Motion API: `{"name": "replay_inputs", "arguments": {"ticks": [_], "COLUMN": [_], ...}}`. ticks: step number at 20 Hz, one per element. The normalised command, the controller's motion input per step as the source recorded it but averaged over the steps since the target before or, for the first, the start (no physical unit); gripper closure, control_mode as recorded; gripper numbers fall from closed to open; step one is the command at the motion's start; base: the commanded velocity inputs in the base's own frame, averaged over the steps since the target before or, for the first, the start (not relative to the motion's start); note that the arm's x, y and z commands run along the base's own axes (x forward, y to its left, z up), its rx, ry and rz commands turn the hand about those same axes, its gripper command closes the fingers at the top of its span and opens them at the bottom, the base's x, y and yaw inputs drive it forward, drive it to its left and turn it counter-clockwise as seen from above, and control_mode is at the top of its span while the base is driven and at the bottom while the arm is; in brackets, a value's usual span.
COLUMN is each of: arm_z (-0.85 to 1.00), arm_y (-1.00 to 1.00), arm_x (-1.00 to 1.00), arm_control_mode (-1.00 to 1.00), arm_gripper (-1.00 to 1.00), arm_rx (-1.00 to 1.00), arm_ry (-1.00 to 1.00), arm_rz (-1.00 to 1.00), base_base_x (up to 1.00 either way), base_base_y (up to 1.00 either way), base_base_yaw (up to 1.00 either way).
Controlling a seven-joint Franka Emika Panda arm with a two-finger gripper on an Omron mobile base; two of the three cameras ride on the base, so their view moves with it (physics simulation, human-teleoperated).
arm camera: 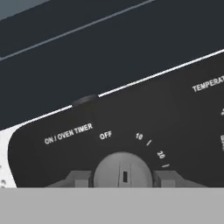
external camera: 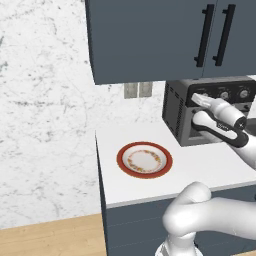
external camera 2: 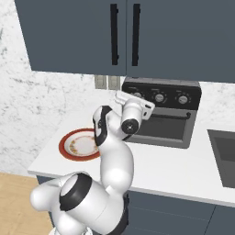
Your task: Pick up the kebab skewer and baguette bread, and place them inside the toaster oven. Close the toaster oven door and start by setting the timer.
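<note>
Timer knob (arm camera: 123, 171) being flanked by the fingers (arm camera: 78, 179).
The knob is being bracketed on both sides by partly spread fingers, marker at OFF; the toaster oven (external camera 2: 161, 117), door (external camera 2: 161, 127) closed, is sitting on the worktop (external camera: 200, 165) beside a plate (external camera: 144, 160).

A kitchen: marble backsplash (external camera: 45, 100), dark cabinets (external camera 2: 124, 34), toaster oven (external camera 2: 172, 114) on white counter (external camera: 200, 165).

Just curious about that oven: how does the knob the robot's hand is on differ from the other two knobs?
The timer knob sits leftmost on the toaster oven, with the gripper straddling it; the middle knob and right knob stand untouched. The timer knob is labelled ON / OVEN TIMER; the next knob's label starts TEMPERAT. All three are round, on one dark panel.
</note>
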Motion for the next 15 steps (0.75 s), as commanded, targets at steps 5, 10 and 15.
{"name": "replay_inputs", "arguments": {"ticks": [5,10,15], "arm_z": [-0.01,-0.07,-0.16], "arm_y": [0.12,0.15,0.15], "arm_x": [0.0,0.0,0.0], "arm_control_mode": [-1.0,-1.0,-1.0], "arm_gripper": [1.0,1.0,1.0], "arm_rx": [0.22,0.25,0.27], "arm_ry": [0.01,0.0,0.0], "arm_rz": [0.0,0.0,0.0], "base_base_x": [0.0,0.0,0.0], "base_base_y": [0.0,0.0,0.0], "base_base_yaw": [0.0,0.0,0.0]}}
